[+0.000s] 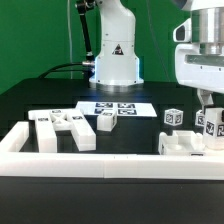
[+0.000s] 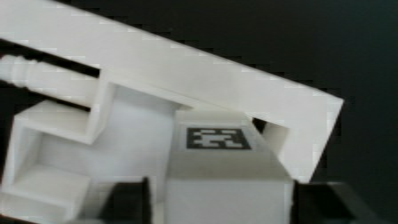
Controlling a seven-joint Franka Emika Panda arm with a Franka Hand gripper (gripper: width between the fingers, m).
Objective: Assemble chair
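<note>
Exterior view: the part-built chair (image 1: 188, 138) sits at the exterior view's right, behind the front rail (image 1: 100, 162), with loose parts (image 1: 60, 128) well apart to the left. The arm hangs vertically, gripper (image 1: 207, 112) down on the chair. Wrist view: the long bar (image 2: 178, 60) runs aslant; the fingers (image 2: 121, 203) stand apart, flanking the tagged block (image 2: 219, 138), and I cannot tell whether they grip it.

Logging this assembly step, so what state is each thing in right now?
gripper: low over the chair part, fingers either side of it, grip unclear.
chair part: resting on the table, tags on its sides.
loose parts: lying unassembled at the exterior view's left.
marker board: flat on the table.
</note>
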